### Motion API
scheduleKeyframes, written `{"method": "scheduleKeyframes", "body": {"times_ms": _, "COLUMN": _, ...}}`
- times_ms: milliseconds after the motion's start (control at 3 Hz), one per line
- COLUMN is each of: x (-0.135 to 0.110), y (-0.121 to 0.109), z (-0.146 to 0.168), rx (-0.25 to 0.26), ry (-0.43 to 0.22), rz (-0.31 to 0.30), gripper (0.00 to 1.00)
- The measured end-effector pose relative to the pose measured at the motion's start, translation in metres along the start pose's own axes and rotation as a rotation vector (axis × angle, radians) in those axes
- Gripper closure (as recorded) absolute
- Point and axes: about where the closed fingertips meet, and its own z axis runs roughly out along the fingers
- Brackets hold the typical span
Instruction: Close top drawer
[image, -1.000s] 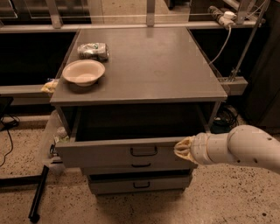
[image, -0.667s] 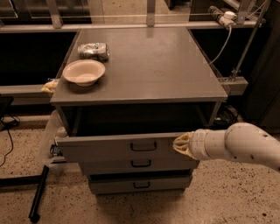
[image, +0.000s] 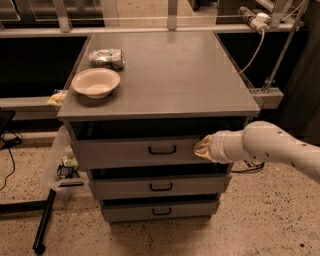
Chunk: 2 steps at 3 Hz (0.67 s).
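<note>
The top drawer (image: 120, 151) sits further in than a second ago; then its front stood well forward of the cabinet, now it juts out only a little, with a dark gap left between its upper edge and the cabinet top (image: 175, 75); the gripper (image: 202, 149) has followed it in and presses against the right end of the drawer front, to the right of the dark bar handle (image: 162, 149); whether it is wide or narrow cannot be told; the white arm (image: 272, 147) reaches in from the right, level with the drawer; the bowl (image: 95, 82) and the crumpled packet (image: 106, 57) lie unmoved along the top's left side; the middle drawer (image: 160, 186) and bottom drawer (image: 160, 210) each show a thin dark slit above them; a clear plastic bin (image: 59, 165) stands just beside the cabinet's left side, a black pole (image: 44, 225) slants across the floor below it; speckled floor (image: 260, 220) spreads before the cabinet and under the arm
</note>
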Motion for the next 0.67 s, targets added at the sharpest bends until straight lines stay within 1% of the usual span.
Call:
{"method": "scheduleKeyframes", "body": {"times_ms": 333, "x": -0.0007, "y": -0.0007, "z": 0.0008, "rx": 0.0, "ry": 0.0, "rz": -0.001, "gripper": 1.0}}
{"method": "scheduleKeyframes", "body": {"times_ms": 667, "x": -0.0055, "y": 0.0052, "z": -0.0046, "rx": -0.028, "ry": -0.007, "rz": -0.001, "gripper": 1.0}}
